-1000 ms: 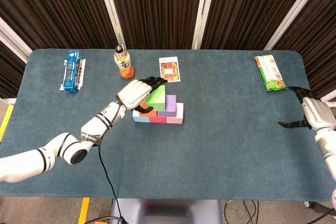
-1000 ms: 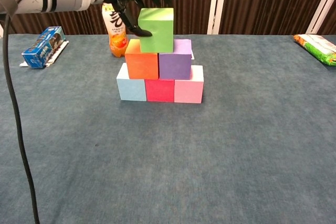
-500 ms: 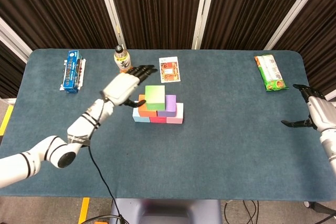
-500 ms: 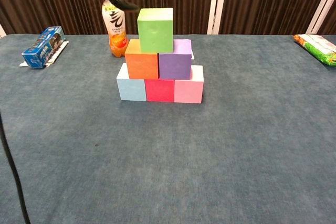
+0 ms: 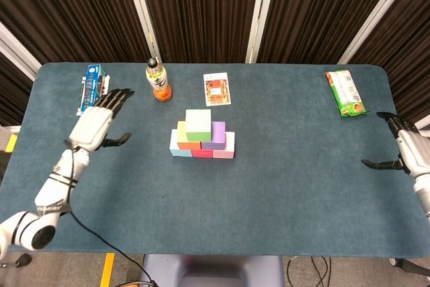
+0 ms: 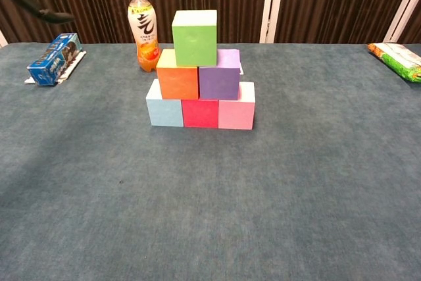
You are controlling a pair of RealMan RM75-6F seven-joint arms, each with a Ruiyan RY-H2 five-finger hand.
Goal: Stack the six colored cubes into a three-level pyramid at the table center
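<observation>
— Now, item one: where do the cubes stand from your hands?

— Pyramid, table centre. Bottom row: light blue cube (image 6: 164, 110), red cube (image 6: 200, 113), pink cube (image 6: 237, 112), touching side by side. Middle row: orange cube (image 6: 177, 81) and purple cube (image 6: 219, 79). Top: green cube (image 6: 195, 37), sitting across the seam of those two. The row's long axis runs left to right across your view.

— Item two: hands?

— Your left hand (image 5: 96, 124) hangs over the table's left part, fingers spread, holding nothing, just inward of the blue box (image 5: 91, 89); the pyramid lies to its right, well apart. Your right hand (image 5: 405, 151) is at the far right edge, fingers apart, empty, below the green packet (image 5: 346, 93). The left is the nearer of the two.

— Item three: what does the coming move turn on?

— By my judgement, nothing remains to place; all six cubes are stacked. Any correction would fall to your left hand, reaching rightward past the bottle (image 6: 143, 29).
</observation>
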